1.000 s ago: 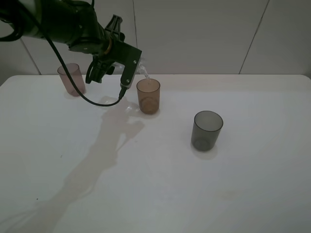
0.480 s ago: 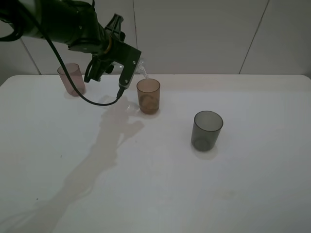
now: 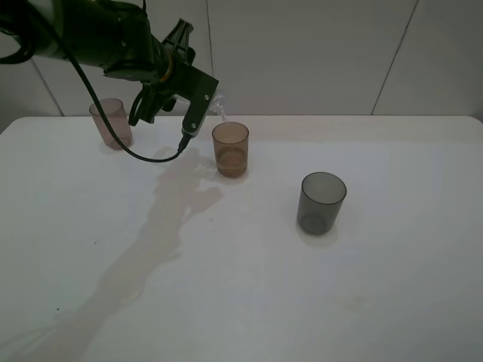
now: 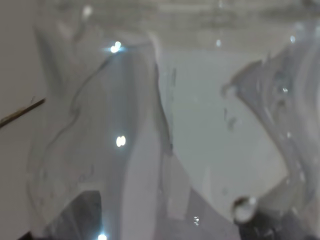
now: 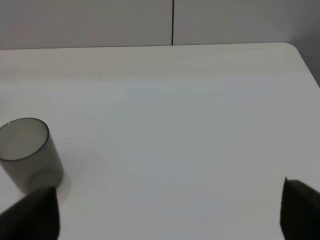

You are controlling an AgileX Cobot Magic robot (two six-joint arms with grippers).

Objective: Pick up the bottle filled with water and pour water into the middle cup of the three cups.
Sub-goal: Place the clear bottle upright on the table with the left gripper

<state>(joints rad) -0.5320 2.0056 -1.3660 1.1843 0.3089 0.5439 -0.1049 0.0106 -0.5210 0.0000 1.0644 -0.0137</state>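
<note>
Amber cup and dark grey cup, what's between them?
Nothing; the exterior high view shows bare table between the amber cup and the dark grey cup.

**Clear bottle tipped at the amber tumbler**

So the little see-through bottle is up in the air, tilted way over. Its open neck points down toward the far rim of the amber tumbler, just above it. Up close its wall has droplets on it. The amber tumbler stands upright, with a faint ring low inside. It's the middle of three: the mauve-pink tumbler sits back left and the smoky grey tumbler nearer on the right. Both are upright, well apart.
</note>
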